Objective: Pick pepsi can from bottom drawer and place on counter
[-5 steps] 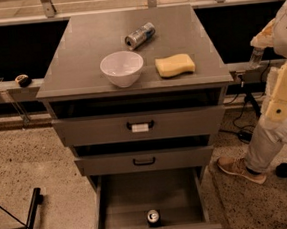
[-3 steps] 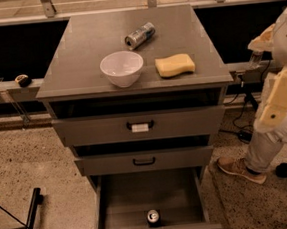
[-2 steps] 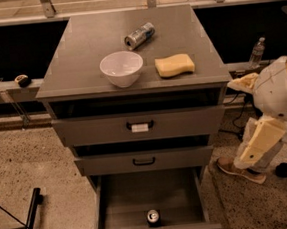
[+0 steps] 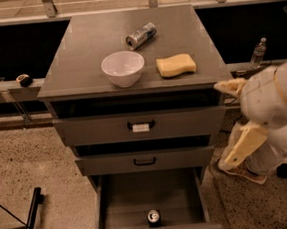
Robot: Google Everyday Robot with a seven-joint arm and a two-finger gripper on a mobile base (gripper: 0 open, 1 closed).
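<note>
We see the robot arm (image 4: 273, 110) only as a pale blur, cut off by the right edge. Its end effector (image 4: 230, 86) is the open two-fingered gripper, with the pale tip of its upper finger just beside the right front corner of the desk (image 4: 79, 67), but we cannot make out its exact shape. The pepsi can (image 4: 153, 217) in the bottom drawer (image 4: 121, 199) shows its silver top and part of its dark side, and its lettering is hidden. The lower edge cuts off the drawer's front. Markings on the lying can (image 4: 141, 35) and the white tag (image 4: 140, 128) are too small to read. We cannot name the small round thing (image 4: 24, 80) at left.
</note>
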